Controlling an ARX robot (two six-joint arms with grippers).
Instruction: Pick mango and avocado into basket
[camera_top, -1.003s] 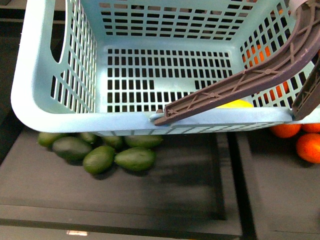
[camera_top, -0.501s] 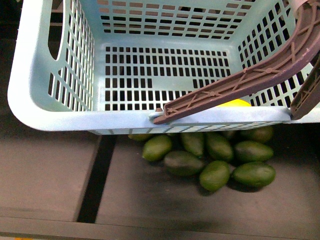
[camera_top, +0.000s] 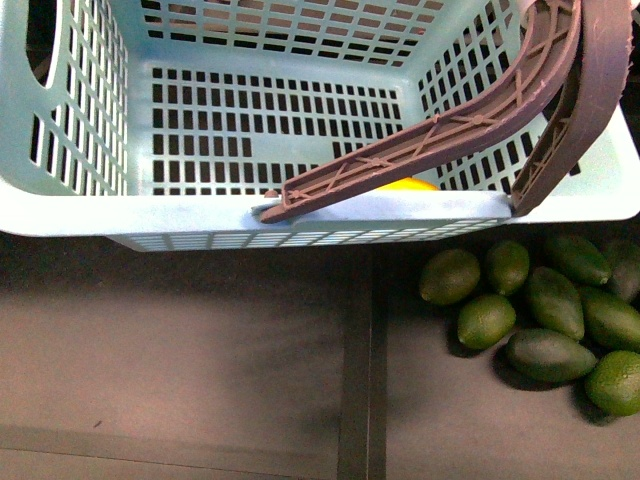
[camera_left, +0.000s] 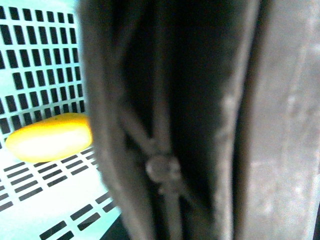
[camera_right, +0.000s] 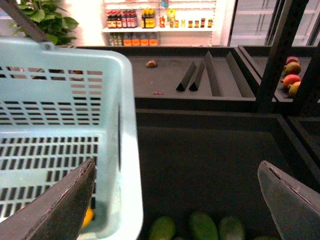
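Note:
The pale teal basket fills the top of the front view, with its brown handle raised across its right side. A yellow mango lies on its floor behind the near rim, and shows again as the mango in the left wrist view. My left gripper is shut on the handle, which blocks most of that view. Several avocados lie on the dark shelf below the basket's right corner. My right gripper is open beside the basket wall, above the avocados.
A groove splits the dark shelf into two bins. In the right wrist view, black wedge dividers stand in the bin behind, a black post rises at the right, and red-and-yellow mangoes lie beyond it.
The avocado pile now shows at lower right of the front view instead of lower left. The basket has shifted left in frame and its handle stands steeper. The oranges have left the view.

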